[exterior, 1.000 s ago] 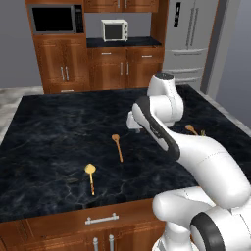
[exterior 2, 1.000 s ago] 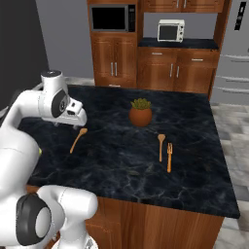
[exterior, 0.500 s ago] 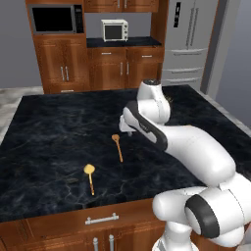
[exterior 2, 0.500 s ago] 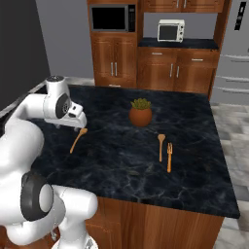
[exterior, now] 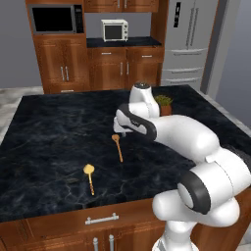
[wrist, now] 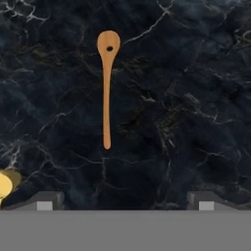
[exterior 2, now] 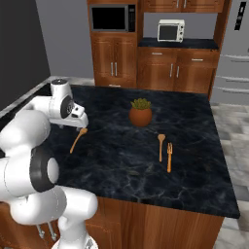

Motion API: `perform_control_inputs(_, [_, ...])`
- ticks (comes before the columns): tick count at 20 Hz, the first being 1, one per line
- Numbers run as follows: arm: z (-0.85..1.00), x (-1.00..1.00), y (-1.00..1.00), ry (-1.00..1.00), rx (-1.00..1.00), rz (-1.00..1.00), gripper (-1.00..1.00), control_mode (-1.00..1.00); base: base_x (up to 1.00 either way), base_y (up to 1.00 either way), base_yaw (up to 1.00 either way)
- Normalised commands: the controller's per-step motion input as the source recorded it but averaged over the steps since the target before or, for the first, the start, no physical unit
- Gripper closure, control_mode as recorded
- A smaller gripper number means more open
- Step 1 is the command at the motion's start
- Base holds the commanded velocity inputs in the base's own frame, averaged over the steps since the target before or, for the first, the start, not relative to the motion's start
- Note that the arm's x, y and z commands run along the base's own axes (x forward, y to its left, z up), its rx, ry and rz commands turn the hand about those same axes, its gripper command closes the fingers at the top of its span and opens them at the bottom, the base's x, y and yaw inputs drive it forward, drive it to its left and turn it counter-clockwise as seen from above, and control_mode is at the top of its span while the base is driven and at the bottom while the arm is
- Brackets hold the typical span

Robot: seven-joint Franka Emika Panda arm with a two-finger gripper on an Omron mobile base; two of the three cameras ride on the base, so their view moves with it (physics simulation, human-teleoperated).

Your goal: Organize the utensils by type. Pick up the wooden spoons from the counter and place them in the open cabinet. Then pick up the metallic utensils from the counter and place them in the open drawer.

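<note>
A wooden spoon (wrist: 106, 93) with a hole in its bowl lies flat on the black marble counter (exterior: 54, 137). It also shows as the wooden spoon (exterior: 117, 147) in the left base view and the wooden spoon (exterior 2: 78, 139) in the right base view. My gripper (wrist: 125, 203) hangs well above its handle end, open, fingertips (wrist: 46, 202) wide apart with nothing between them. The same gripper (exterior: 122, 129) (exterior 2: 78, 124) points down at the counter. A golden spoon (exterior: 89, 176) lies nearer the front edge. Another wooden spoon (exterior 2: 161, 146) and a fork (exterior 2: 169, 156) lie to the right. The open cabinet and the open drawer are out of view.
A potted plant (exterior 2: 140, 114) stands mid-counter, behind my arm. A drawer front with a handle (exterior: 100, 219) sits below the counter's front edge. Wooden cabinets, a microwave (exterior 2: 111, 18), a toaster oven (exterior: 114, 30) and a fridge (exterior: 188, 39) line the far wall.
My arm has swung left and come down over the wooden spoon. The gripper stays open. The utensils have not moved.
</note>
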Motion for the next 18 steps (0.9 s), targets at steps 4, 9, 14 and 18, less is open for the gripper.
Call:
perform_control_inputs(4, [-0.29,0.44,0.13,0.02,0.0,0.0,-1.0,-1.0,0.0,0.0,0.0])
perform_control_inputs(9, [-0.29,0.44,0.09,0.03,0.0,0.0,-1.0,-1.0,0.0,0.0,0.0])
perform_control_inputs(14, [-0.37,0.41,0.04,0.12,0.0,0.0,-1.0,-1.0,0.0,0.0,0.0])
perform_control_inputs(18, [-0.38,0.36,0.07,0.15,0.0,-0.01,-1.0,-1.0,0.0,0.0,0.0])
